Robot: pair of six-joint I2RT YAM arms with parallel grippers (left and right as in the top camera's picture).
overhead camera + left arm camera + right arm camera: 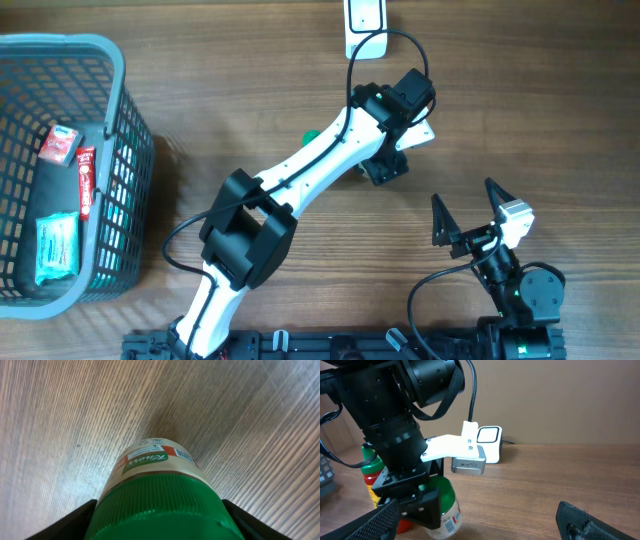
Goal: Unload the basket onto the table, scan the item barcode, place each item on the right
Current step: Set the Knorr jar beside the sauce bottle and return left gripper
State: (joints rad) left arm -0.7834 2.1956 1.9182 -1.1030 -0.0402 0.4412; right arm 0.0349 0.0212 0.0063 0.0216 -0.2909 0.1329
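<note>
The item is a glass jar [159,460] with a ribbed green lid [162,505] and a Knorr label. It stands upright on the wooden table, base end down, with its barcode [451,521] facing the right wrist camera. My left gripper [160,515] is opening around the lid, one black finger at each side. In the overhead view the left gripper [383,165] hides the jar. The white scanner [365,22] stands at the table's far edge, beyond the jar. My right gripper [465,200] stands open and empty near the front right.
A red sauce bottle [370,477] with a green cap [312,135] stands just left of the left arm. A grey plastic basket [120,70] holding several packets fills the left side. The left arm's black cable [400,45] loops near the left wrist.
</note>
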